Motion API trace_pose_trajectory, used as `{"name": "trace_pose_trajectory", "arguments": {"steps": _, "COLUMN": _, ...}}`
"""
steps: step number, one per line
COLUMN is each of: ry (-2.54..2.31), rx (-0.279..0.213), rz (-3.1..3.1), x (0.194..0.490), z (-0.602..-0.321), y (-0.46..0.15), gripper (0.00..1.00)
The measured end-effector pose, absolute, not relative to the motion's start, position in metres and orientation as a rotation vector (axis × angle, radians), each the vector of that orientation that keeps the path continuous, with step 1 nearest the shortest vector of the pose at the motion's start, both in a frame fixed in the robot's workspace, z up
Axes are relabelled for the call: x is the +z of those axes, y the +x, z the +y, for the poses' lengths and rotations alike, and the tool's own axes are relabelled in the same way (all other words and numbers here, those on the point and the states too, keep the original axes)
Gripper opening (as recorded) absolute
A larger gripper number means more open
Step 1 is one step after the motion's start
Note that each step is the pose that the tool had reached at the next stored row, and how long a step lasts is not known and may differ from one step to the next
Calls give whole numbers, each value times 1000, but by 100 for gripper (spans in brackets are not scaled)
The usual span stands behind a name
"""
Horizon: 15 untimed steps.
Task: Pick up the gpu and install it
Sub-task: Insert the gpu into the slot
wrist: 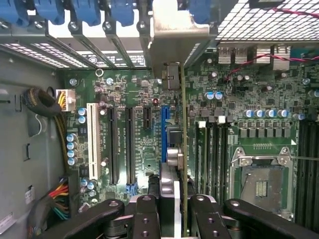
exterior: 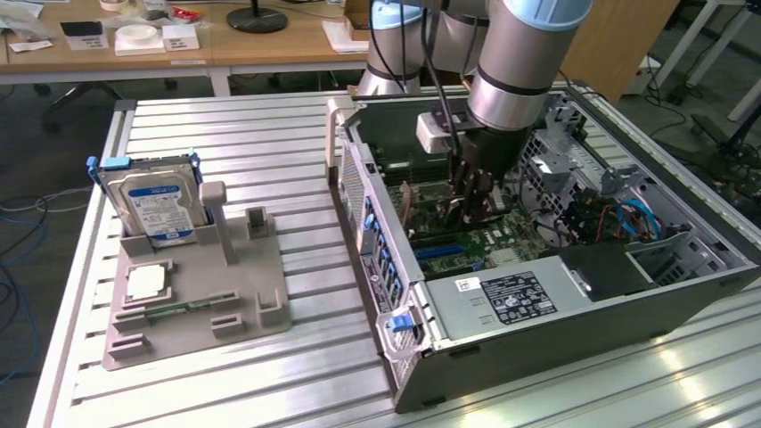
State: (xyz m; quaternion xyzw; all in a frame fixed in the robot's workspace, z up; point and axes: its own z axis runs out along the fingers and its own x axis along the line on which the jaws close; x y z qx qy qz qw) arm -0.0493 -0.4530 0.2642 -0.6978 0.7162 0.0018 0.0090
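Claw: the black two-fingered gripper (wrist: 174,219) is clamped on the thin dark circuit card with a pale metal end bracket, the gpu (wrist: 182,149), seen edge-on between its fingers (wrist: 145,219).
Gpu place: inside the open grey metal computer case (exterior: 666,308), straight out from the claw, standing on edge over the green motherboard (wrist: 134,94).
Card edge: its lower edge runs just beside the long blue expansion slot (wrist: 164,134); whether it is seated cannot be told.
Bracket: the pale end plate (wrist: 174,35) reaches the row of rear slot openings with blue clips (wrist: 89,12).
Room to one side: black slots (wrist: 119,144) and a white slot (wrist: 91,139) lie bare, with a bundle of coloured cables (wrist: 50,107) farther off near the case wall.
Room to the other side: memory slots (wrist: 212,149) sit close by the card, the silver processor socket (wrist: 261,181) beyond.
Outside the case: a silver hard drive with blue-white label (exterior: 155,209) stands in a grey holder tray (exterior: 196,303), well apart from the claw.
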Motion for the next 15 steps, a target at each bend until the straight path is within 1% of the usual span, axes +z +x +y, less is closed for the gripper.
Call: {"name": "trace_pose_trajectory", "arguments": {"steps": 15, "ry": -2180, "rx": 6, "rz": 2237, "x": 245, "z": -454, "y": -53, "gripper": 28}}
